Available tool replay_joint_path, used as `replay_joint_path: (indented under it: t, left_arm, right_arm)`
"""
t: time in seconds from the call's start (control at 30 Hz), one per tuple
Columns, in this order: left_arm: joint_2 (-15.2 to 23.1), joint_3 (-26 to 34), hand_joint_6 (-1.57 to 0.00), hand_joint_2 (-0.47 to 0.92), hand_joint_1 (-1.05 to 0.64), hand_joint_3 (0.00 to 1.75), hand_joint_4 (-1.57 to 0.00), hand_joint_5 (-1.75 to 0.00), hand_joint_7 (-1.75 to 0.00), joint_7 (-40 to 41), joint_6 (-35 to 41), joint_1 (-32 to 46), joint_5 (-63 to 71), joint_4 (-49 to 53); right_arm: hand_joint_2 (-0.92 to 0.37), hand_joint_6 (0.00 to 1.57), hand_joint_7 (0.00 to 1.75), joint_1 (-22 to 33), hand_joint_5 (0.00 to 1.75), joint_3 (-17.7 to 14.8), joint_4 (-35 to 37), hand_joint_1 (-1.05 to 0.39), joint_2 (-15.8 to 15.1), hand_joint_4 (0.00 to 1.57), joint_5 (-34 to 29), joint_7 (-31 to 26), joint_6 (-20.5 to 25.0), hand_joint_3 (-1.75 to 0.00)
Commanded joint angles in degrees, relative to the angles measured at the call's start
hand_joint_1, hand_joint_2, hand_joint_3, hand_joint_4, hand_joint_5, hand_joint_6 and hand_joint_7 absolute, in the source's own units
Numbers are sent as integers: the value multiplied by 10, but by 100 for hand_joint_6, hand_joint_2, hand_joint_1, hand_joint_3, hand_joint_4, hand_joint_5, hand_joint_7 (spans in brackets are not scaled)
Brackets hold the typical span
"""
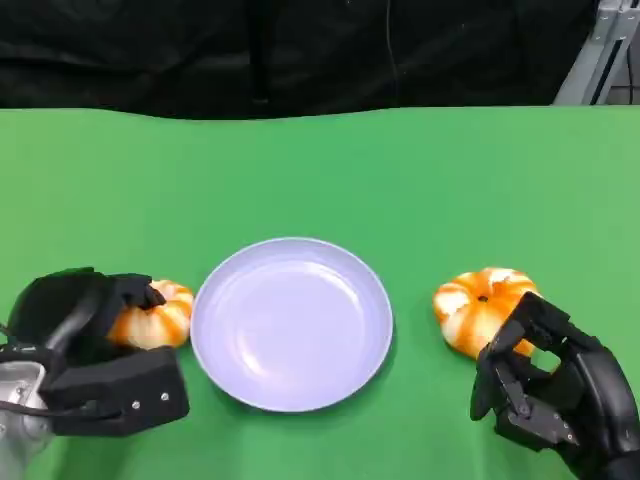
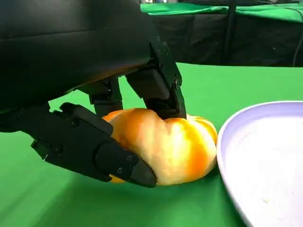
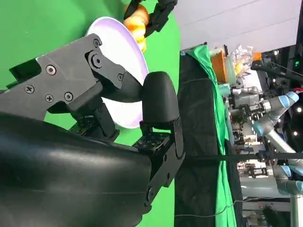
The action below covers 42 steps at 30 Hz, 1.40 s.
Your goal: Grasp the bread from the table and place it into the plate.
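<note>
Green cloth covers the tabletop (image 1: 330, 170), with black drapes behind it. Fingers of the left hand (image 1: 85, 345) are closed around a bread roll (image 2: 165, 144) resting on the cloth, the lilac plate (image 1: 292, 322) just beside that hand. A second bread roll (image 1: 480, 305) lies just ahead of the right hand (image 1: 550, 390), whose fingers curl loosely, holding nothing.
</note>
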Motion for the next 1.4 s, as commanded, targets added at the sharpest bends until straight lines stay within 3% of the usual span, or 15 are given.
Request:
replay_joint_path:
  t: [0.03,0.23,0.5,0.83,1.0,1.1,1.17,1.4]
  left_arm:
    - [32,25,-111,92,-2,26,-82,-142,-47,-37,11,17,-18,-66]
    - [52,53,-120,92,-2,19,-78,-151,-43,-60,41,33,-15,-160]
    - [63,88,-122,92,-2,19,-85,-130,-35,-85,53,38,-31,-227]
    - [32,79,-127,84,2,22,-84,-135,-34,-131,51,66,-21,-359]
    - [3,47,-128,86,4,24,-81,-144,-37,-118,24,56,0,-338]
    - [-9,35,-111,87,0,28,-78,-151,-71,-107,2,46,10,-310]
    - [-19,27,-108,87,0,29,-78,-151,-77,-97,-9,40,16,-288]
    - [-43,2,-109,87,-3,29,-84,-128,-64,-90,-28,24,27,-225]
  right_arm:
    - [-62,61,175,-1,175,-3,-4,-13,-6,83,6,-1,3,-108]
    - [-61,61,175,1,175,-4,-7,-13,-6,84,6,-4,7,-108]
    - [-61,60,175,0,175,-5,-1,-14,-7,83,7,3,-5,-108]
    - [-61,60,174,-1,175,-6,0,-14,-7,83,10,6,-5,-108]
    - [-61,60,175,0,175,-2,-5,-14,-3,84,4,-2,-3,-109]
    - [-60,60,175,1,175,-1,-7,-14,-2,84,2,-3,-5,-110]
    - [-60,61,175,0,175,-1,-6,-13,-2,84,4,-1,-6,-110]
    - [-59,61,175,1,175,-1,-8,-14,-1,84,9,-1,-1,-111]
